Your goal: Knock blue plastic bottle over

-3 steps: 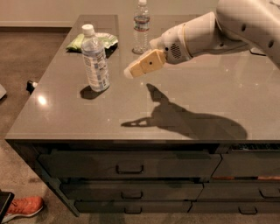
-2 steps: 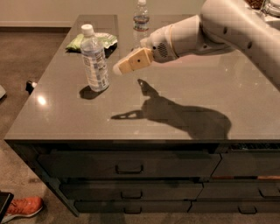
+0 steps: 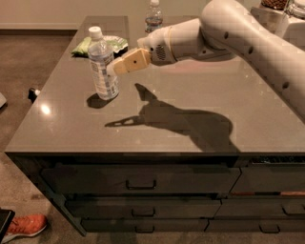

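Note:
The blue plastic bottle stands upright near the left of the grey counter. It is clear, with a white cap and a pale blue-and-white label. My gripper reaches in from the right on the white arm. Its tan fingers are open, and their tip is at the bottle's right side at label height, touching it or nearly so. Nothing is held in the gripper.
A green bag lies just behind the bottle. A slimmer clear bottle stands at the counter's far edge. Drawers run below the front edge. A red shoe and a dark object lie on the floor at left.
My gripper has swung left across the counter, from well right of the bottle up to its right side. The bottle still stands where it was.

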You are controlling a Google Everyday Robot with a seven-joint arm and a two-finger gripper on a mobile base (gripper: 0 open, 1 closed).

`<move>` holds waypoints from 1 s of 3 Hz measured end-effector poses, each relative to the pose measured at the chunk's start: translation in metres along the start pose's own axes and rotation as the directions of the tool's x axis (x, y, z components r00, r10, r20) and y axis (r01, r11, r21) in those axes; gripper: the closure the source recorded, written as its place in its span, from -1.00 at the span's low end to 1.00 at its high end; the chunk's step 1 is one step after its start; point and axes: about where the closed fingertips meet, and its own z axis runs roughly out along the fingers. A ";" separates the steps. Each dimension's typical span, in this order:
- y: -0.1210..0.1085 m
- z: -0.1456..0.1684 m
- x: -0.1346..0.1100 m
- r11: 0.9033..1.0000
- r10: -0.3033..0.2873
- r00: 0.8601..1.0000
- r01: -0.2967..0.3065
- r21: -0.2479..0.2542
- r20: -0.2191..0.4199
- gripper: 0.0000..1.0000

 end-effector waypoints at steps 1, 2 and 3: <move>0.007 0.016 -0.006 1.000 -0.012 1.000 0.013 -0.024 0.024 -1.00; 0.012 0.033 -0.010 0.999 -0.027 0.999 0.029 -0.046 0.033 -1.00; 0.015 0.049 -0.013 0.997 -0.039 0.999 0.042 -0.065 0.037 -1.00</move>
